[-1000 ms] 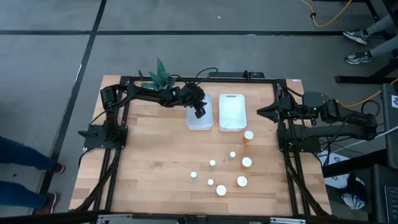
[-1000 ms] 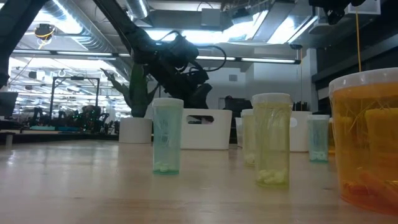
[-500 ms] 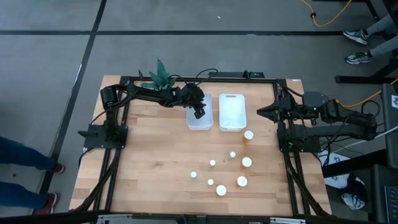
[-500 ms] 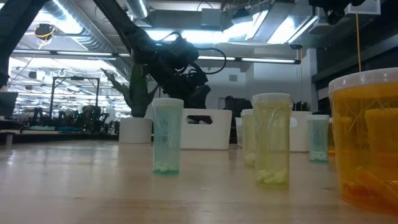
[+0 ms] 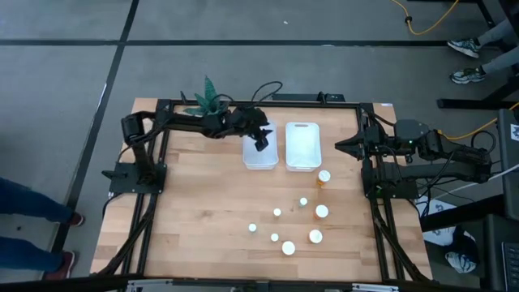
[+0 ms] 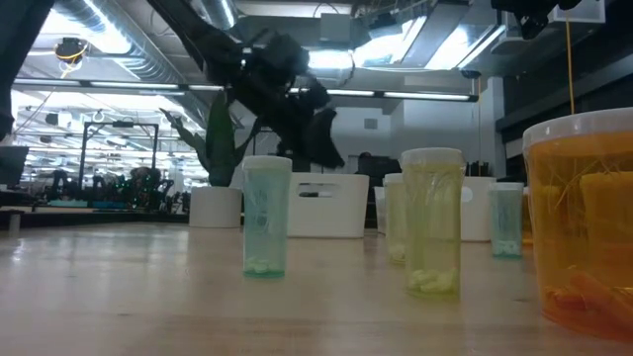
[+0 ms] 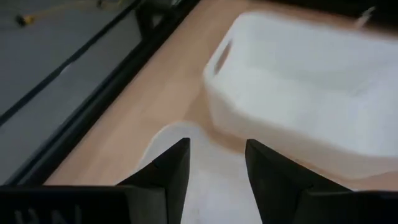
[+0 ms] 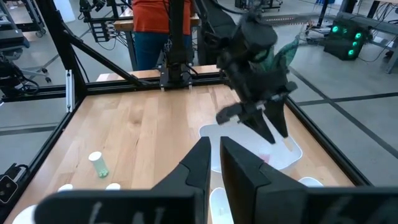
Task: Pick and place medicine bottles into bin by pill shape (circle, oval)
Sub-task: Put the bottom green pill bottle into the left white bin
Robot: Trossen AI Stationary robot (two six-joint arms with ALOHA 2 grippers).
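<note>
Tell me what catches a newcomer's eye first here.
The left gripper hangs open and empty over the left bin at the table's far side. Nearer, white-capped bottles stand scattered on the wood, an orange one beside the right bin. The right gripper waits shut at the table's right edge.

Robotics lab: ceiling strip lights (image 6: 415, 96), equipment racks (image 6: 109, 178), floor cables (image 5: 430, 24), framed wooden table (image 5: 203, 219).

Even overhead light from ceiling strip lamps (image 6: 415, 96); the dark left arm (image 6: 277, 94) is motion-blurred, the near amber plastic bottle (image 6: 584, 227) out of focus.
</note>
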